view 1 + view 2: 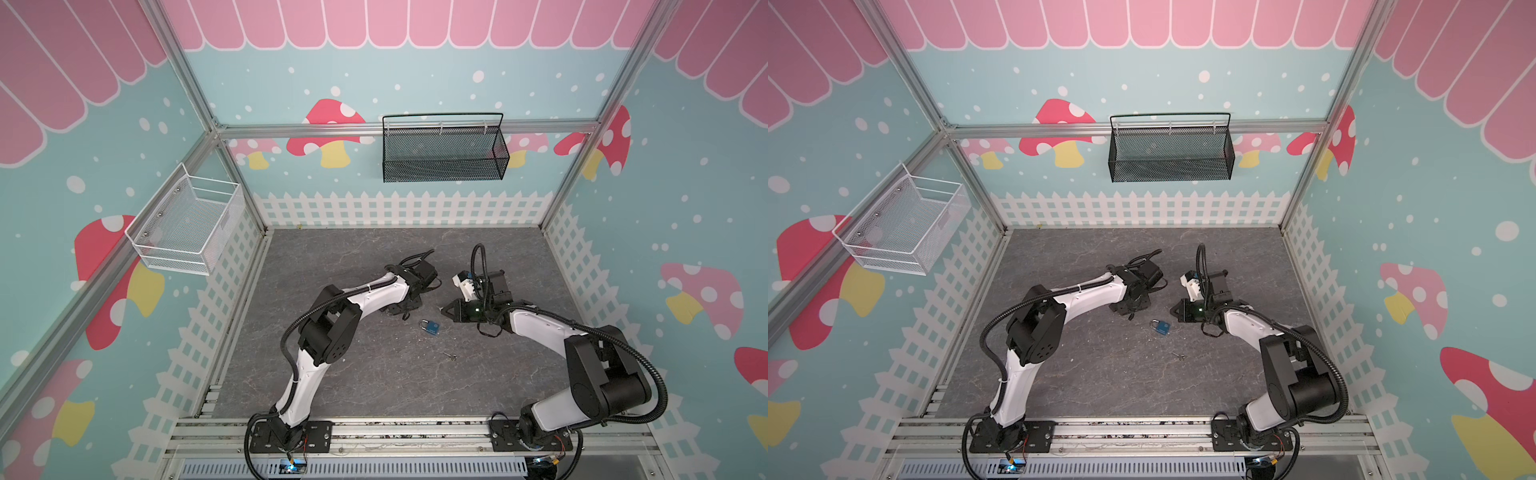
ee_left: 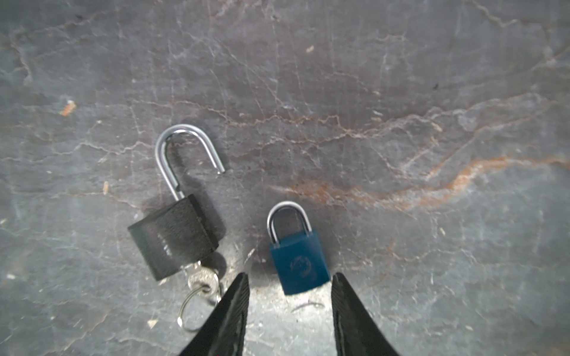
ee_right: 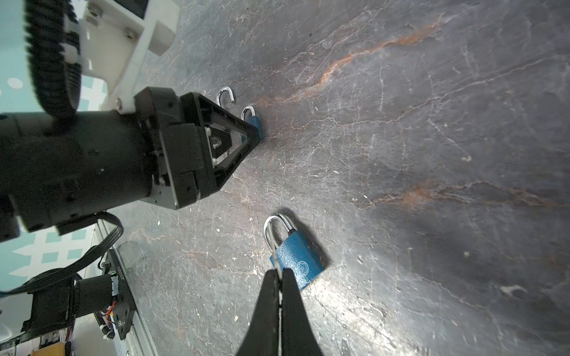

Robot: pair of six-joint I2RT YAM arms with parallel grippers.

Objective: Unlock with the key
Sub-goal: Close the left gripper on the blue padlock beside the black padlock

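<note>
A key (image 1: 450, 355) lies loose on the near side of the blue lock (image 1: 432, 328); just behind that lock the right gripper (image 3: 280, 271) is pressed together. Farther back-left of it, the left gripper (image 2: 290, 276) stands spread astride a navy lock (image 2: 297, 265), beside a black lock (image 2: 174, 237), shackle open, second key (image 2: 202, 277) in it.

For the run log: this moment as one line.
left gripper open astride dark-blue padlock | right gripper shut on thin silver piece, likely key, by blue padlock | black padlock open, key inside | loose key on table
</note>
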